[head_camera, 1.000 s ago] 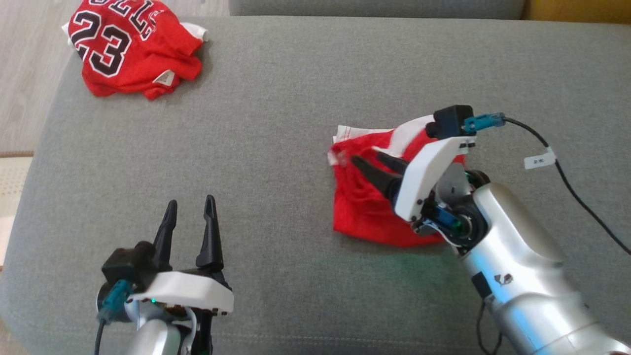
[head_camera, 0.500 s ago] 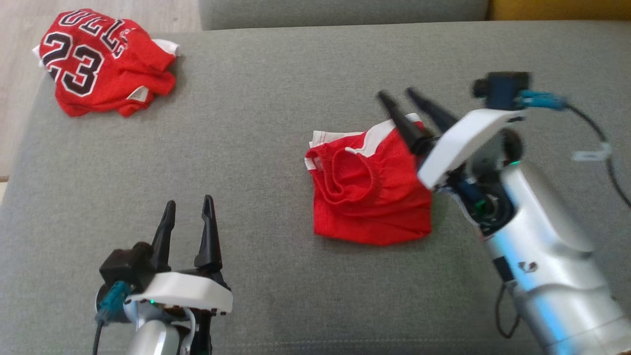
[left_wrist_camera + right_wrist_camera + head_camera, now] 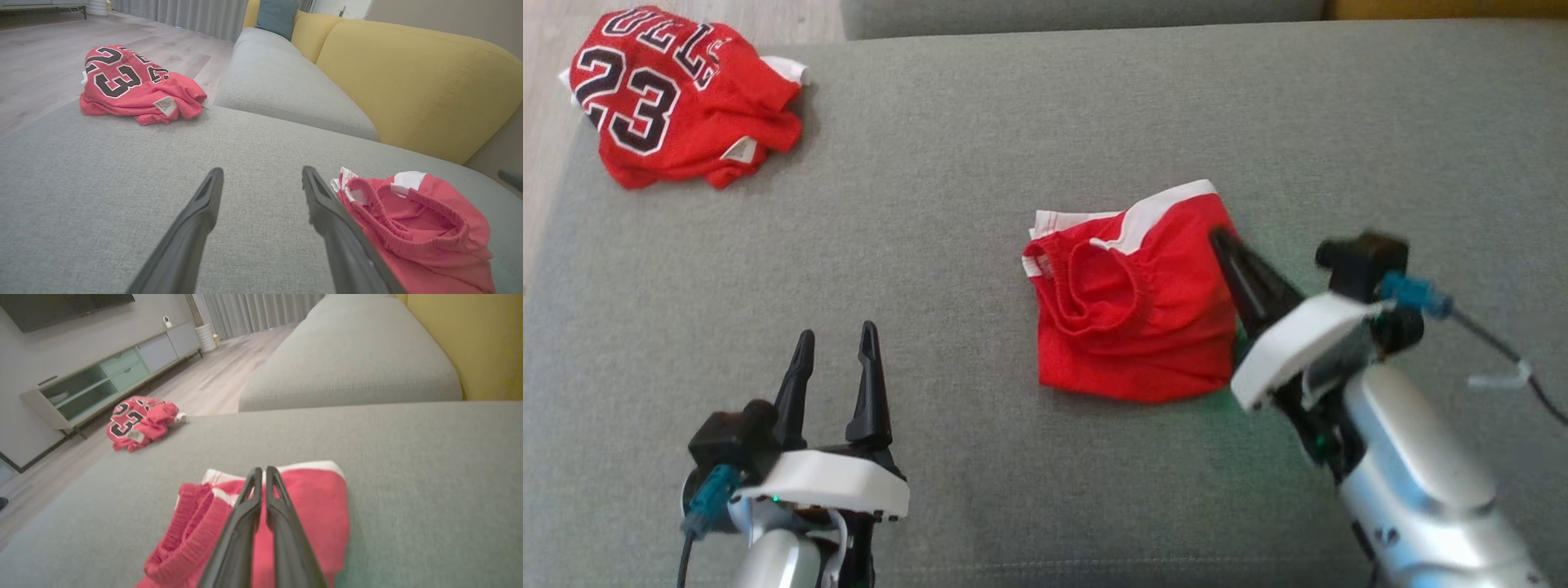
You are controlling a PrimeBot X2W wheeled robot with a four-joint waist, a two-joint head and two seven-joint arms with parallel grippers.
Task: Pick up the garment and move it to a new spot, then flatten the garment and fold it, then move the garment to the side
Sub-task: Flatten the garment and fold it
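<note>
We see the red shorts (image 3: 1131, 310) folded on the grey sofa cushion (image 3: 980, 163), right of centre. The right tool (image 3: 1223, 238) has its tips at the shorts' right edge; we cannot tell whether they touch. Its fingers are pressed together, pinching nothing. The left tool (image 3: 837, 336) hangs spread and empty, well apart to the left. The shorts' elastic waistband opens toward the robot's left. The bundle is near-square, with no clear long axis.
</note>
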